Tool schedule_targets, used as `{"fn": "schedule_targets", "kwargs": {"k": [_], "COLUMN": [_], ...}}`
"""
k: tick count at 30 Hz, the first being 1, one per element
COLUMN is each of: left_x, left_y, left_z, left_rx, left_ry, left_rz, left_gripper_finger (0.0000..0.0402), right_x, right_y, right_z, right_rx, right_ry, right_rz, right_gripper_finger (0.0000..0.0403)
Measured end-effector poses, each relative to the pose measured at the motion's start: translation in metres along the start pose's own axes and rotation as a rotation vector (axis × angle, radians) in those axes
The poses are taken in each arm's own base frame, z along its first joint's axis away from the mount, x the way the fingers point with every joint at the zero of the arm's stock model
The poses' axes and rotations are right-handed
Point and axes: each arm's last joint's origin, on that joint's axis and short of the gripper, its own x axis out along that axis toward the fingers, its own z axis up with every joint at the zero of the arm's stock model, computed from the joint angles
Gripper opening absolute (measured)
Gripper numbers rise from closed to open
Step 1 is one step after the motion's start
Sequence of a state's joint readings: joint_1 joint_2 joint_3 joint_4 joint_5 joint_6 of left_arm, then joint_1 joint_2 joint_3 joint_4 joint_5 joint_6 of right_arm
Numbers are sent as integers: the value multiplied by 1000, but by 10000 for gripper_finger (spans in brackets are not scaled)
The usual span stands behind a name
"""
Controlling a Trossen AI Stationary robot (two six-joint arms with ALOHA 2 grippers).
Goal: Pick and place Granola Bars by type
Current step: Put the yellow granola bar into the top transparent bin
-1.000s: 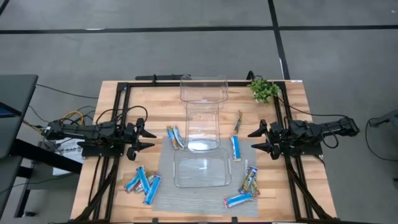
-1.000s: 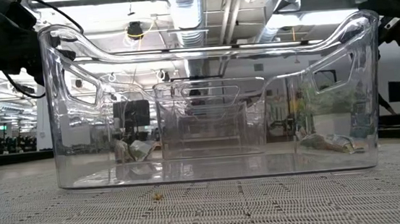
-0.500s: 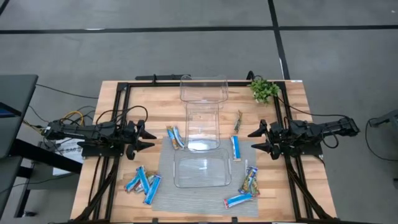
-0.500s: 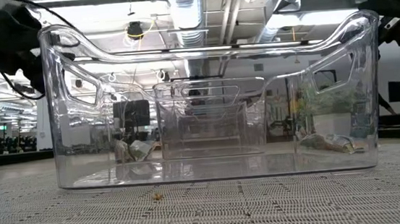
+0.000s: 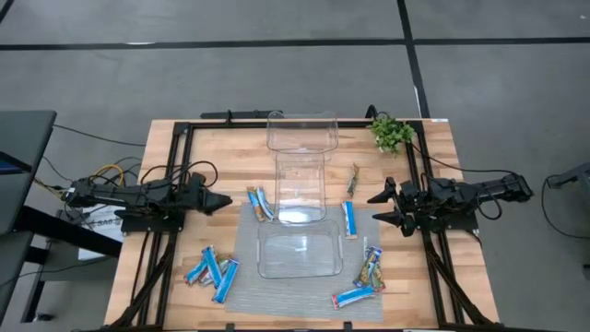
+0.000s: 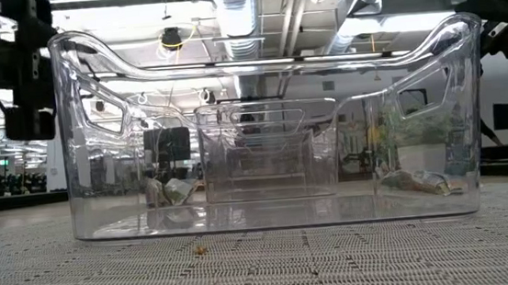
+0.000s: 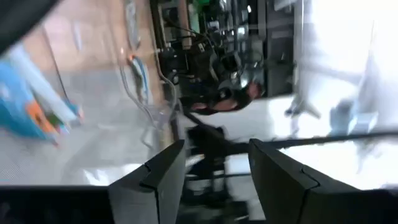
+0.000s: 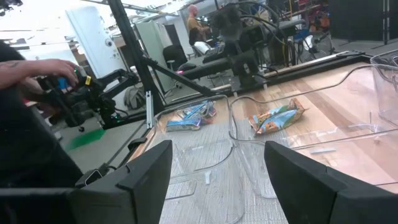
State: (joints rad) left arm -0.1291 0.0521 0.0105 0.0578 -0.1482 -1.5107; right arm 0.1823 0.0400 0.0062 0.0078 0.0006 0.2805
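Wooden counter [image 5: 184,148] with a grey mat at its middle, carrying three clear bins [image 5: 293,254] in a row; no bar lies in any bin that can be made out.

Left gripper [image 5: 221,202]: fingers apart, nothing between them, hovering at the mat's left edge. The nearest Granola Bars are a blue-and-white pair [image 5: 261,203] just ahead of its tips, toward the bins. Their long axes lie oblique to the line of the gripper's reach, so the jaws would, in my judgement, need turning to close across the narrow width. A second cluster of blue bars [image 5: 213,267] lies off to this gripper's side, toward the near counter edge.

Right gripper [image 5: 380,207]: fingers apart and empty, waiting at the mat's right edge. One blue bar [image 5: 348,219] lies just ahead of it; a slim dark-green bar [image 5: 352,179] and a multicoloured group [image 5: 370,266] lie to either side.

The left arm is judged nearer the pair.

Limits: the left wrist view is blurred. The low view shows only bin walls and no bar clearly. A person's hand [image 8: 53,68] shows beyond the counter.
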Motion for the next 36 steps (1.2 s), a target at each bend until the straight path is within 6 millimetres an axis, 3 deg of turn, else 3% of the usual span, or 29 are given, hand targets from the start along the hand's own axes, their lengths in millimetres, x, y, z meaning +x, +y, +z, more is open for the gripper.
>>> {"fn": "schedule_targets", "kwargs": {"k": [5,11,19,27,36], "left_x": [0,-3,-2,40,93], "left_y": [-2,-16,-44,-62,-39], "left_z": [0,4,6,1,-7], "left_rx": [-71,-21,159,315,393], "left_ry": [-2,-77,-62,-18,41], "left_rz": [-9,-11,333,647,924], "left_gripper_finger": [168,168,168,168,168], "right_x": [0,0,0,0,0], "right_y": [0,0,0,0,0], "right_z": [0,0,0,0,0], "right_rx": [0,0,0,0,0], "right_ry": [0,0,0,1,0], "right_rz": [0,0,0,0,0], "right_gripper_finger": [249,249,249,249,249]}}
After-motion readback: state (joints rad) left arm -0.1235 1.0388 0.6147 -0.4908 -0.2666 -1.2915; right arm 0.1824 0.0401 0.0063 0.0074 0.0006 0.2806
